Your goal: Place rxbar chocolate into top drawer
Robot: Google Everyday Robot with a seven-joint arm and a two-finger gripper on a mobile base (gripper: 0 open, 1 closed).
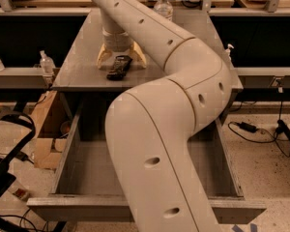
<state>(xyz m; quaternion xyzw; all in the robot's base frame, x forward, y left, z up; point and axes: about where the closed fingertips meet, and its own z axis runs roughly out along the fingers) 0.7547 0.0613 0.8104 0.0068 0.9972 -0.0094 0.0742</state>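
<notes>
The rxbar chocolate is a dark flat bar lying on the grey table top, near its front edge. My gripper is open and points down over the bar, with one pale fingertip to the left of its far end and the other to the right. The fingers are closing on it. The top drawer is pulled wide open below the table, and its front panel is nearest the camera. My arm hides much of the drawer's inside.
A clear water bottle stands at the back of the table behind the arm. A small pump bottle sits on the left shelf. A cardboard box stands left of the drawer. Cables lie on the right floor.
</notes>
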